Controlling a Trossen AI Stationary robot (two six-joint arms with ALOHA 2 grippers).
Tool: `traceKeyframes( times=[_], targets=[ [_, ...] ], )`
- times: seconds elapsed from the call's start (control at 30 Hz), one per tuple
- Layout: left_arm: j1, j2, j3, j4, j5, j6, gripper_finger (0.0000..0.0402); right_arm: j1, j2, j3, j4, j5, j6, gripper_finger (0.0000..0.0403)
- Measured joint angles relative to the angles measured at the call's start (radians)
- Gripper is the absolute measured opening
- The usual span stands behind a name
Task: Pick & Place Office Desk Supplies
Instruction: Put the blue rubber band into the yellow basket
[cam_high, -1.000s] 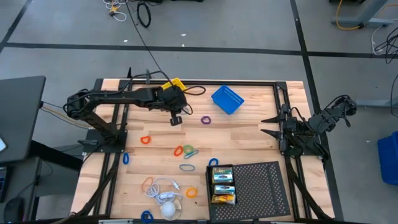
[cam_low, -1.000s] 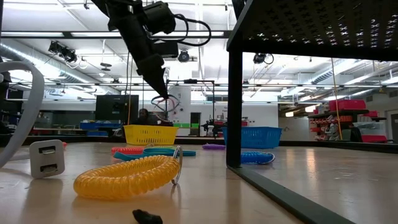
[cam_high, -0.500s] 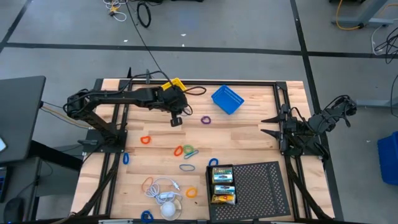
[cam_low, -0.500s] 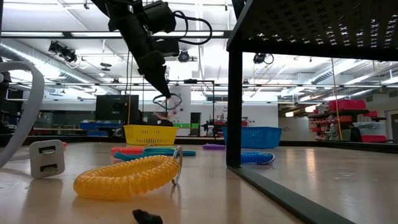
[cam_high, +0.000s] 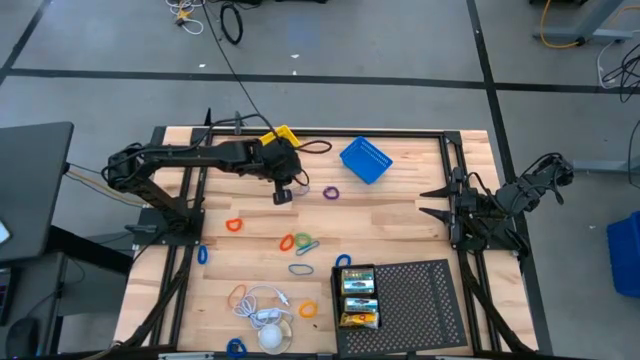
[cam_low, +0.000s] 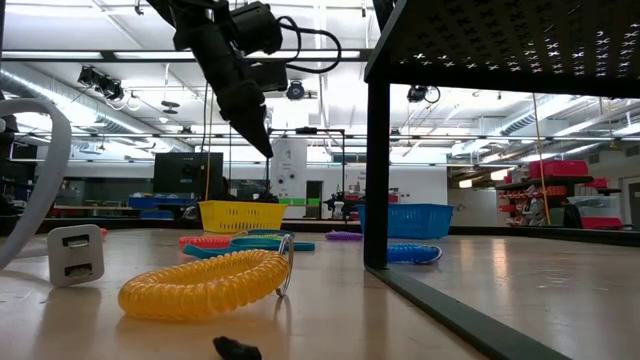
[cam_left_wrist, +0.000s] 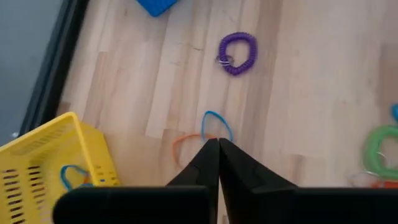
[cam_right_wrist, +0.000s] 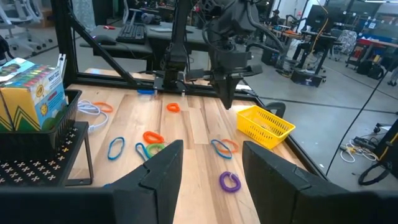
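My left gripper (cam_left_wrist: 218, 144) is shut and hangs in the air with nothing between its fingers; it shows high above the table (cam_low: 268, 152). Below its tips a thin blue loop (cam_left_wrist: 216, 121) and a thin orange loop (cam_left_wrist: 183, 142) lie flat on the wood beside the yellow basket (cam_left_wrist: 50, 155). Another blue loop (cam_left_wrist: 73, 174) lies inside that basket. A purple coil (cam_left_wrist: 237, 53) lies farther toward the table's right. Crayon boxes (cam_high: 359, 297) stand at the left end of the black perforated tray (cam_high: 420, 300). My right gripper (cam_right_wrist: 211, 162) waits open at the table's right edge (cam_high: 422, 202).
A blue basket (cam_high: 365, 160) stands at the far middle. More coloured loops and coils (cam_high: 298, 243) lie in the middle of the table. A white cable with a charger (cam_high: 265, 310) and a yellow coil (cam_low: 200, 285) lie near the front edge.
The thin loops that hung from my left gripper's fingertips have dropped away and now lie on the table beside the yellow basket. My left gripper has stayed in place above them.
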Motion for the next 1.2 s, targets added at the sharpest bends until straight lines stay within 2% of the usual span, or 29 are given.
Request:
traceKeyframes(
  times=[0.17, 0.27, 0.33, 0.5, 0.63, 0.77, 1.0, 1.2],
  targets=[
    [-0.010, 0.033, 0.002, 0.029, 0.183, -0.001, 0.0027, 0.000, 0.000, 0.000, 0.000, 0.000, -0.001, 0.0176],
    [-0.029, 0.100, 0.002, 0.048, 0.222, -0.027, 0.0055, 0.000, 0.000, 0.000, 0.000, 0.000, -0.001, 0.0176],
    [-0.039, 0.155, 0.001, 0.056, 0.209, -0.047, 0.0081, 0.000, 0.000, 0.000, 0.001, 0.000, -0.001, 0.0176],
    [-0.066, 0.268, 0.001, 0.121, 0.080, -0.060, 0.0145, 0.000, 0.000, 0.000, 0.001, 0.000, -0.001, 0.0176],
    [-0.066, 0.308, 0.001, 0.151, 0.023, -0.060, 0.0175, 0.000, 0.000, 0.000, 0.002, 0.000, -0.001, 0.0176],
    [-0.065, 0.331, 0.001, 0.179, 0.014, -0.054, 0.0179, 0.000, 0.000, 0.000, 0.003, 0.009, -0.001, 0.0176],
    [-0.057, 0.379, 0.001, 0.198, -0.038, -0.018, 0.0164, 0.000, 0.000, 0.000, 0.005, 0.019, -0.005, 0.0176],
    [-0.047, 0.399, 0.004, 0.199, -0.055, -0.037, 0.0125, 0.000, 0.000, 0.000, 0.006, 0.019, -0.005, 0.0176]
  ],
)
